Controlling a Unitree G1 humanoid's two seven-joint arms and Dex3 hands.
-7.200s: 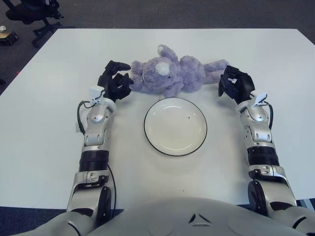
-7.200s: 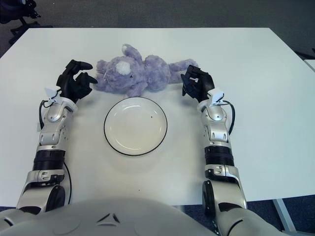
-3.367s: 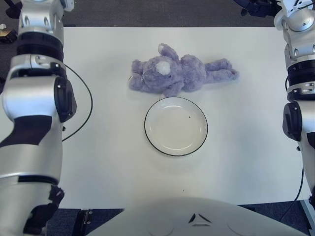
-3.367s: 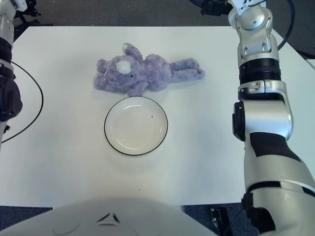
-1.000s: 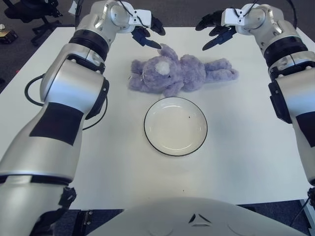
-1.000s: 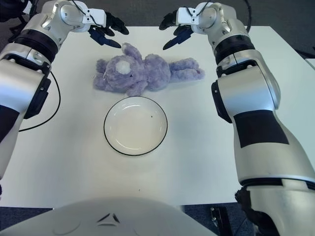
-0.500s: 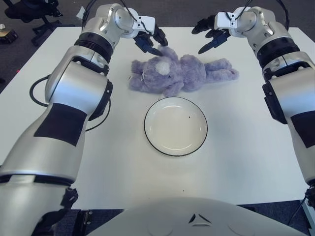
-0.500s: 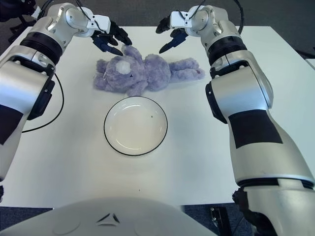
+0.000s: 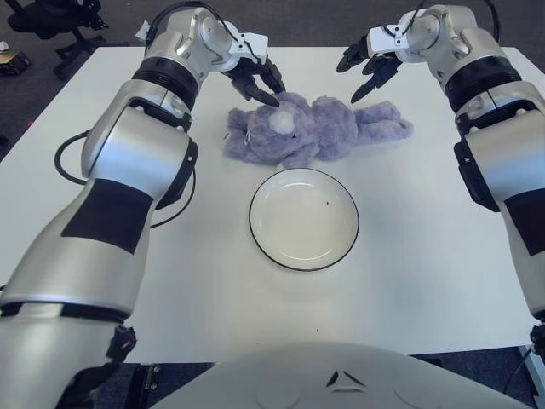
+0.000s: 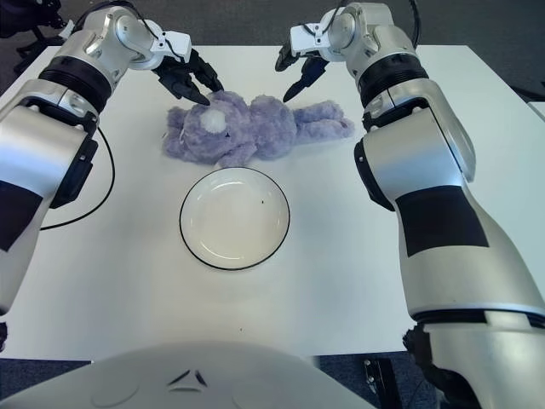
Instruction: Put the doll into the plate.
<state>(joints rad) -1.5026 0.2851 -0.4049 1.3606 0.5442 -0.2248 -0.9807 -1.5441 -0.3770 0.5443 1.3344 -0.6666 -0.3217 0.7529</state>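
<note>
A purple plush doll lies on its side on the white table, head to the left, legs stretching right. Just in front of it sits a white plate with a dark rim, nothing in it. My left hand comes in from behind, fingers spread, its tips at the doll's ear and head. My right hand hovers behind the doll's body and legs, fingers spread and pointing down, a little above the plush. Neither hand holds anything.
The white table stretches wide around the plate. A black office chair stands beyond the far left corner. Dark carpet lies behind the table's far edge.
Both hands have come up and opened wide. The left hand's fingertips have reached the doll's ear; the right hand has moved back past the doll. Doll and plate have not moved.
</note>
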